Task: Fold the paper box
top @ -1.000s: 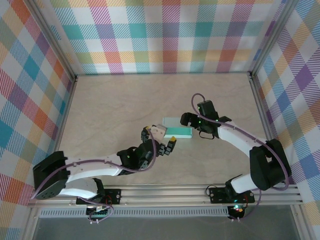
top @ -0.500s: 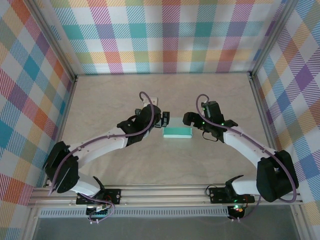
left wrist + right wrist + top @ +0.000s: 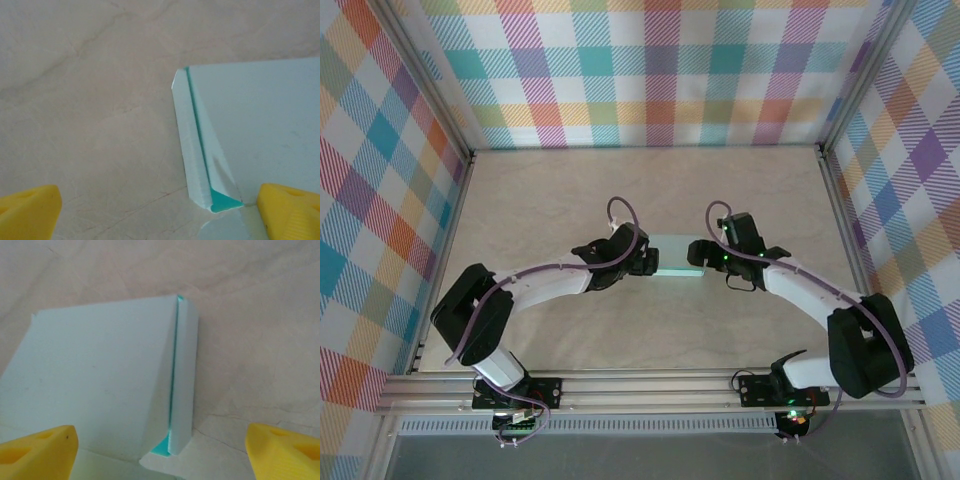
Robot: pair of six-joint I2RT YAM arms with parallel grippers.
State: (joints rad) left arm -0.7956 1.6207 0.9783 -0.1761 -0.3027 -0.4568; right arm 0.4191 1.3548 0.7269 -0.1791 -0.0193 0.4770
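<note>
- Mint-blue card made up the box, which was laid flat on the table between the two grippers.
- The left gripper was placed just beside the box's left end, with its jaws spread wide and nothing pinched.
- In the left wrist view, a narrow flap was seen folded up along the box edge. One of the yellow pads was held over bare table beside the box, the other close by the box's near corner.
- The right gripper was set at the box's right end, jaws spread apart.
- In the right wrist view, the box edge was framed between the pads, neither of which was seen pressed on the card.
</note>
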